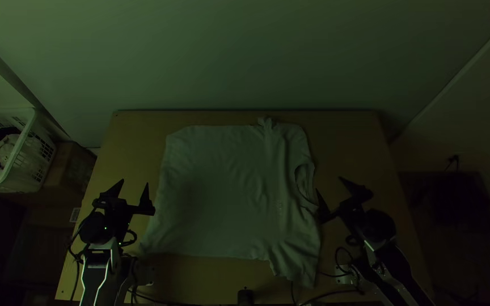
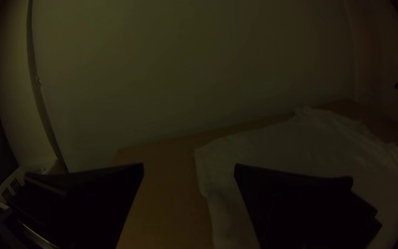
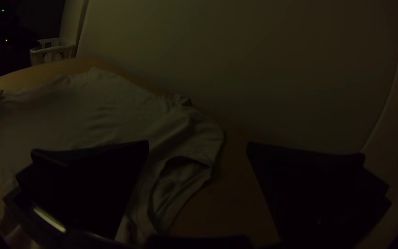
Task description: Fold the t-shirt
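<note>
My left gripper (image 1: 135, 186) stands open just left of the t-shirt in the top view. My right gripper (image 1: 329, 186) is open too, at the shirt's right side, one finger close to its edge. The pale t-shirt (image 1: 216, 187) lies spread on the table, its body to the left, with the collar opening and wrinkled sleeve parts along the right. In the left wrist view, the left gripper (image 2: 189, 168) has a wide gap between its fingers, and the shirt (image 2: 272, 147) lies beyond. The right wrist view has the right gripper (image 3: 198, 145) open with the shirt (image 3: 102, 115) past one finger.
The wooden table (image 1: 353, 141) has bare strips on both sides of the shirt. A white basket (image 1: 26, 141) holding cloth stands off its left side beside a cardboard box (image 1: 69, 170). Cables run along the near edge, where a small black object (image 1: 245, 296) sits. A wall rises behind.
</note>
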Controlling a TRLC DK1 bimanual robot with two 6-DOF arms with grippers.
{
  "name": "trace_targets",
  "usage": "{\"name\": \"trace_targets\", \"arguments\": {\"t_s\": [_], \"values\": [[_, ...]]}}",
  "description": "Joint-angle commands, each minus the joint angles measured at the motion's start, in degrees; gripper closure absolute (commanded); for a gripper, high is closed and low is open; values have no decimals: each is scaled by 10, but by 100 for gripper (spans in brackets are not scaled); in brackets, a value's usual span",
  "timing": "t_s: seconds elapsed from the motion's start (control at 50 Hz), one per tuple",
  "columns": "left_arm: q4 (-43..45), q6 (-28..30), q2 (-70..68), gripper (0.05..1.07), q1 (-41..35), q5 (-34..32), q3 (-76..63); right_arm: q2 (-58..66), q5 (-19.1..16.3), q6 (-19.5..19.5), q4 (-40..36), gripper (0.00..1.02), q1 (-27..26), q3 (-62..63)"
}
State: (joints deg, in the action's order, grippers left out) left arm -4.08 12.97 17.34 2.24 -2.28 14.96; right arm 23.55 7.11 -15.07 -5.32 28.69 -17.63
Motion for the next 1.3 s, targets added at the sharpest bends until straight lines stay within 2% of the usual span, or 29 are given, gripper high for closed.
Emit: {"name": "trace_targets", "arguments": {"t_s": [0.0, 0.2, 0.26, 0.44, 0.56, 0.74, 0.8, 1.06, 1.18, 1.28], "values": [[8, 21, 82, 10, -3, 4, 69, 74, 7, 9, -6, 5, -4, -61], [-23, 23, 214, 10, -36, 4, 185, 153, 10, 31, -6, 5, -10, -133], [-56, 21, 271, 10, -37, 3, 232, 178, 10, 47, -29, 5, -13, -168], [-99, 2, 378, 10, -54, 3, 331, 251, 9, 63, -80, 5, -43, -268], [-143, -25, 458, 10, -69, 4, 400, 312, -10, 70, -108, 5, -76, -326], [-177, -41, 553, 10, -65, 4, 500, 437, -61, 81, -190, 5, -119, -433], [-177, -37, 582, 10, -60, 4, 523, 484, -76, 83, -206, 5, -129, -468], [-197, -1, 737, 11, -36, -10, 656, 672, -89, 94, -245, 5, -137, -630], [-241, 21, 808, 11, -23, -51, 740, 753, -113, 100, -283, 5, -134, -718], [-275, 44, 855, 11, -18, -53, 798, 809, -115, 110, -304, 5, -130, -778]]}}
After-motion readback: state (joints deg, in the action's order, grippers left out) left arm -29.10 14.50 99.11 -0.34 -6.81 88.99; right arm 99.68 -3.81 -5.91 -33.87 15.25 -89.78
